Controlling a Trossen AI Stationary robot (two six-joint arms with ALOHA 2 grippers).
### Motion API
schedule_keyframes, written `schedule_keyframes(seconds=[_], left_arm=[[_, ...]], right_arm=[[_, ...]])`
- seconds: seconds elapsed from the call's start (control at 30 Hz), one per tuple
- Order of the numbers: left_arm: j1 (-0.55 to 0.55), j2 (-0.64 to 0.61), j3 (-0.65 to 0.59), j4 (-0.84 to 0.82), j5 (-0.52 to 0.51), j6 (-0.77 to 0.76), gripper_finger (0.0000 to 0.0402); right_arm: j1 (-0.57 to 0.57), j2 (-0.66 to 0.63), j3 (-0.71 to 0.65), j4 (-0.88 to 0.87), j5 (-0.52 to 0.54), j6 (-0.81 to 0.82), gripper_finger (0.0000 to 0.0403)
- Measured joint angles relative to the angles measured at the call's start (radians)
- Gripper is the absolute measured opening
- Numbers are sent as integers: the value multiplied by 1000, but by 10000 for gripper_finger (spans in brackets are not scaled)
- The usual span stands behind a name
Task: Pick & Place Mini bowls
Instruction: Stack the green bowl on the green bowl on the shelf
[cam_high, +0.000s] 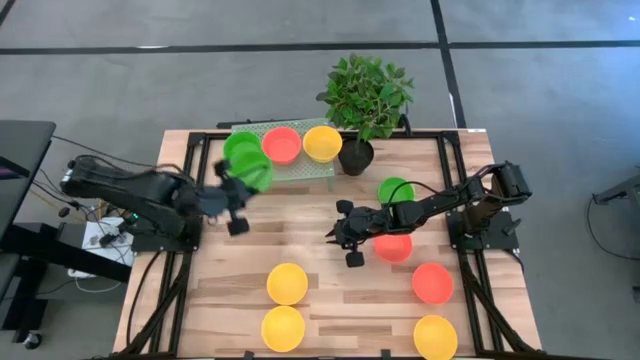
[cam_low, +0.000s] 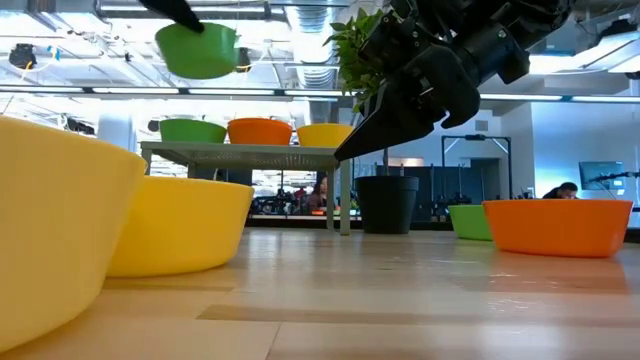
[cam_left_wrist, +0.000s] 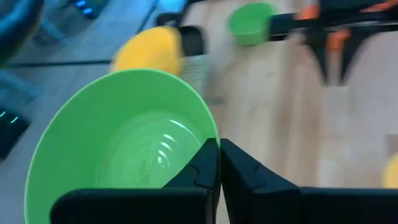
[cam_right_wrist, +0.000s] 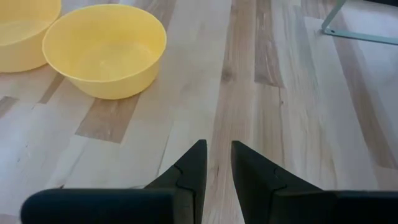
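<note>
Shelf work underway: left tool (cam_high: 237, 196) pinches a glossy green plastic mini bowl (cam_high: 256, 173) beside the raised rack (cam_high: 300, 166), which holds 3; right tool (cam_high: 345, 238), slightly parted, empty; 6 remain on the worktop (cam_high: 320, 290).

My left gripper (cam_high: 243, 190) raised well above the table, fingers (cam_left_wrist: 239, 171) clamped on a green mini bowl's (cam_left_wrist: 124, 146) rim, my right gripper (cam_high: 345, 238) low over the tabletop, pointing down, fingers (cam_right_wrist: 255, 171) slightly parted, holding nothing
</note>
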Motion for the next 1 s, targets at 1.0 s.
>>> schedule_keyframes(seconds=[1.0], left_arm=[[683,131,0,-31,376,188,14]], right_arm=[[0,0,0,2,0,1,68]])
